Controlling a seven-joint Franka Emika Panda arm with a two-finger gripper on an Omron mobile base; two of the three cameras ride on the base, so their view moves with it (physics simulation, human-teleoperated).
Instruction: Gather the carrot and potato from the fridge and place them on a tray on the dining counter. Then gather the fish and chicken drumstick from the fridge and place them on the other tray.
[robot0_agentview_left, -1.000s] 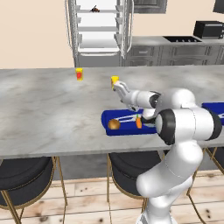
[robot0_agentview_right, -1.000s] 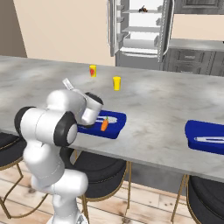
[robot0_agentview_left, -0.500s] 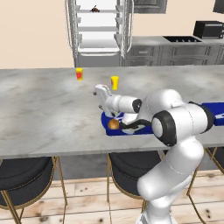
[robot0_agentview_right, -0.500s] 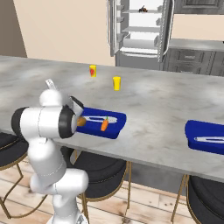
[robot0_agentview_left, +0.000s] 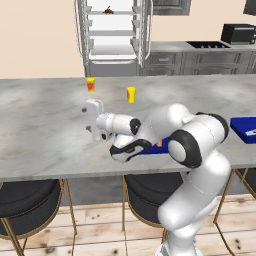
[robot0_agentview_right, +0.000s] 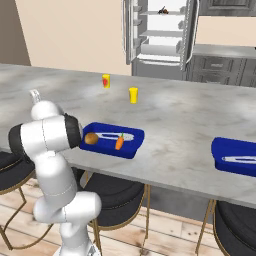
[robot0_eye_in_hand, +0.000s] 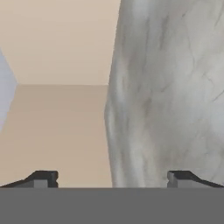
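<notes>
A potato (robot0_agentview_right: 91, 138) and a carrot (robot0_agentview_right: 119, 142) lie in the blue tray (robot0_agentview_right: 131, 146) on the dining counter's near side. The other blue tray (robot0_agentview_right: 235, 156) sits further right. In the left base view my arm hides most of the first tray; a bit of carrot (robot0_agentview_left: 159, 143) shows. My gripper (robot0_agentview_left: 86, 120) hangs over bare counter left of that tray, pointing left, open, holding nothing. In the hand view its fingertips (robot0_eye_in_hand: 43, 178) stand wide apart. The open fridge (robot0_agentview_right: 160, 30) stands behind, with a small dark item (robot0_agentview_right: 162, 10) on its top shelf, too small to name.
A red-and-yellow cup (robot0_agentview_left: 90, 84) and a yellow cup (robot0_agentview_left: 131, 94) stand on the marble counter (robot0_agentview_left: 45, 125) beyond my gripper. Black stools (robot0_agentview_left: 30, 205) line the counter's near edge. Dark cabinets (robot0_agentview_right: 220, 70) run beside the fridge.
My arm has swung left, away from above the tray with the potato and carrot, out over bare counter. The gripper has stayed open and empty.
</notes>
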